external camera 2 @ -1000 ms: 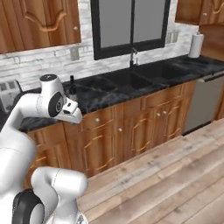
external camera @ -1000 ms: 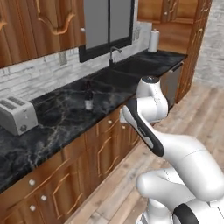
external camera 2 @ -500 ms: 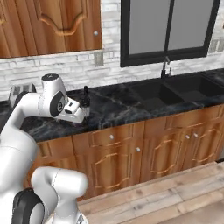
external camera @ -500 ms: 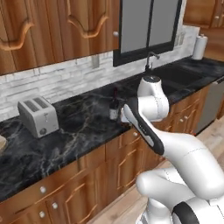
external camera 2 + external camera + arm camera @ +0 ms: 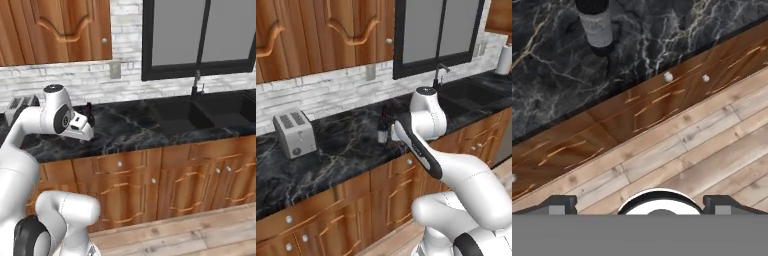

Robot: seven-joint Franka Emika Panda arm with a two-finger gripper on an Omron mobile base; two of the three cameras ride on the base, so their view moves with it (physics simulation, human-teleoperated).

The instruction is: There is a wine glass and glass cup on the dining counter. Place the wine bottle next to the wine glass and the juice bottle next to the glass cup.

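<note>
Wine bottle (image 5: 597,25) upright (seemingly) on black countertop (image 5: 552,75), neck up.

A black marble counter (image 5: 130,131) runs across wooden cabinets (image 5: 150,185), a dark sink (image 5: 200,112) with a faucet (image 5: 196,85) to the right under a window (image 5: 200,35). At the left the white arm bends over the counter; a dark wine bottle (image 5: 90,114) stands just behind its hand, a toaster (image 5: 20,104) at far left
</note>
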